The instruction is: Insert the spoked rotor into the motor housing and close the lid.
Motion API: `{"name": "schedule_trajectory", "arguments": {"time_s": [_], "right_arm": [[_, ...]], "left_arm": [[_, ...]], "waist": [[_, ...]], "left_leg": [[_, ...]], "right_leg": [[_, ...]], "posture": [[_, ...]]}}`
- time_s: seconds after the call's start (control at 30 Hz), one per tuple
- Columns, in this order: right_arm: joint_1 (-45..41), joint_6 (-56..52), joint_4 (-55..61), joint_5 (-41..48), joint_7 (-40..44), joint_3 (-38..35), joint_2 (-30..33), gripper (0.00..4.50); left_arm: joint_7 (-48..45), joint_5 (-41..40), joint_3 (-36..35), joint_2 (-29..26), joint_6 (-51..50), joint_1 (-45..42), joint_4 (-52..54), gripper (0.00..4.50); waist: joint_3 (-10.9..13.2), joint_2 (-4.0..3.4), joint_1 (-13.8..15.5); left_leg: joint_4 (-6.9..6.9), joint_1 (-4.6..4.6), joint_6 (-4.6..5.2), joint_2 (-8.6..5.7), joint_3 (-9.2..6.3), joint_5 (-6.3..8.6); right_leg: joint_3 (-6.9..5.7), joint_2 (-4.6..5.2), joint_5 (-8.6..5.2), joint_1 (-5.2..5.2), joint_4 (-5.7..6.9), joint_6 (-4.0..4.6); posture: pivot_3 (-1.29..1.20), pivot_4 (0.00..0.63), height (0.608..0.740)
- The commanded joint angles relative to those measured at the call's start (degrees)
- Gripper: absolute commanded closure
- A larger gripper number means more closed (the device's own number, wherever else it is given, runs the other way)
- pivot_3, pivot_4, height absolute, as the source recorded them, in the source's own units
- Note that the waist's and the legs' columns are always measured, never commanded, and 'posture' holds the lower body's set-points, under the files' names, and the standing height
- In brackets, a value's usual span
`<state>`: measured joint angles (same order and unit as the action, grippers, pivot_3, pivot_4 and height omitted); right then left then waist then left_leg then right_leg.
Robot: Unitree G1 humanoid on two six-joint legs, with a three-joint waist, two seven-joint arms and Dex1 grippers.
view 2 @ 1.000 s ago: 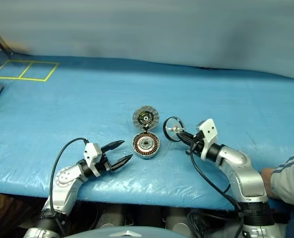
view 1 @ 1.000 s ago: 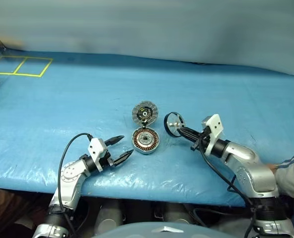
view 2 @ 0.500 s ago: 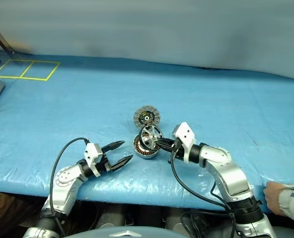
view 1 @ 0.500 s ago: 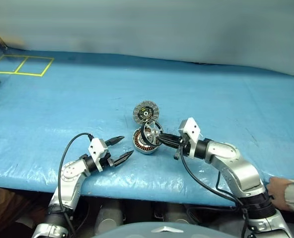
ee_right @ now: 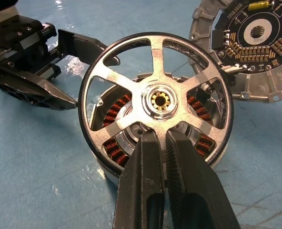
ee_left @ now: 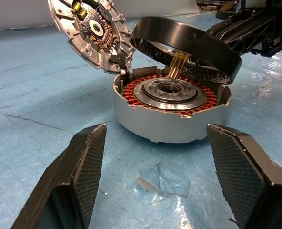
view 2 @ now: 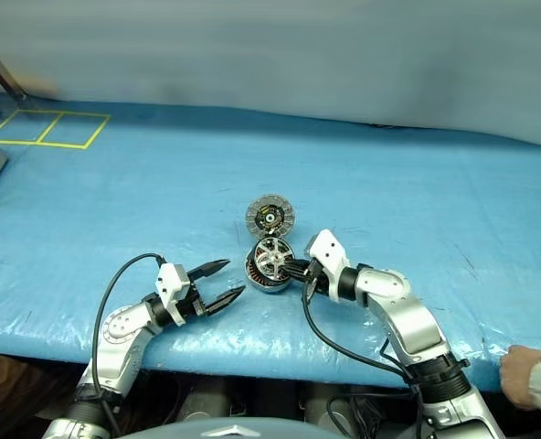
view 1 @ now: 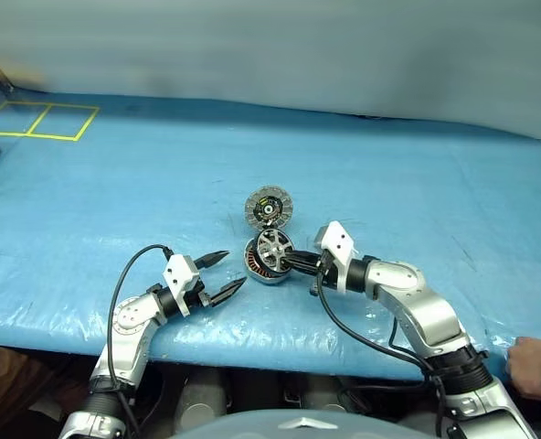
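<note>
- Table (view 1: 417, 174): covered with a blue sheet, carrying the motor assembly near the front edge at centre. Yellow tape squares (view 1: 40, 122) lie at the far left corner, well apart from the work. A person's hand (view 1: 535, 364) rests at the front right edge, clear of both arms.
- Right hand (ee_right: 166, 143): fingers pinched narrow on a spoke of the spoked rotor, holding it from the right side. This is the nearer and engaged arm.
- Left hand (view 1: 223, 273): fingers spread wide, holding nothing, pointing at the housing from the front left, near but apart from it.
- Lid (view 1: 268, 208): swung open behind the housing, joined at the housing's far edge, inner circuit face showing.
- Motor housing (ee_left: 172, 113): sits flat on the table, copper windings and centre hub exposed, bore axis upright.
- Spoked rotor (ee_right: 156, 100): directly over the housing, not yet seated. In the left wrist view its dark rim is tilted, raised toward the lid side and lower toward the right hand; its brass shaft (ee_left: 177, 63) points down toward the centre hub.
- Judgement: insertion is under way. The next move turns on levelling the rotor so its shaft stands in line with the housing's upright bore before lowering; a tilted entry risks the rim catching the housing wall.
</note>
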<state>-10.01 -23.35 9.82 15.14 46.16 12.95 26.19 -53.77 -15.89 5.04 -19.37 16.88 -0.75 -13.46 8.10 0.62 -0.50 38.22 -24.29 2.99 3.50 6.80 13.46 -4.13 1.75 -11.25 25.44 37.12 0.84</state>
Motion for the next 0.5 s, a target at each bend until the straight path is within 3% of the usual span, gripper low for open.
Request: {"name": "schedule_trajectory", "arguments": {"time_s": [0.03, 0.33, 0.5], "right_arm": [[-0.62, 1.08, 0.98, -0.15, 0.52, -0.16, 0.08, 4.46], [-0.61, 2.09, 0.71, -1.47, -0.23, -0.15, -0.58, 1.7], [-0.88, 1.51, 1.16, 0.97, -0.35, -1.36, -2.79, 1.7]], "left_arm": [[0.25, 0.17, -0.13, -0.21, 0.69, 0.04, 2.1, 0.93], [0.63, 0.27, 0.04, -0.05, 0.8, 0.69, 2.51, 0.93], [0.96, 0.23, -0.07, -0.1, 0.95, 1.05, 2.9, 0.93]], "waist": [[0.0, 0.0, 0.01], [0.0, 0.0, -0.01], [0.0, 0.0, -0.07]], "left_leg": [[0.0, 0.0, 0.0, 0.0, 0.0, 0.0], [0.0, 0.0, 0.0, 0.0, 0.0, 0.0], [0.0, 0.0, 0.0, 0.01, 0.0, 0.0]], "right_leg": [[0.0, 0.0, 0.0, 0.0, 0.0, 0.0], [0.0, 0.0, 0.0, 0.0, 0.0, 0.0], [0.0, -0.01, 0.0, 0.0, 0.0, -0.01]], "posture": [[0.0, 0.15, 0.74], [0.0, 0.15, 0.74], [0.0, 0.15, 0.74]]}}
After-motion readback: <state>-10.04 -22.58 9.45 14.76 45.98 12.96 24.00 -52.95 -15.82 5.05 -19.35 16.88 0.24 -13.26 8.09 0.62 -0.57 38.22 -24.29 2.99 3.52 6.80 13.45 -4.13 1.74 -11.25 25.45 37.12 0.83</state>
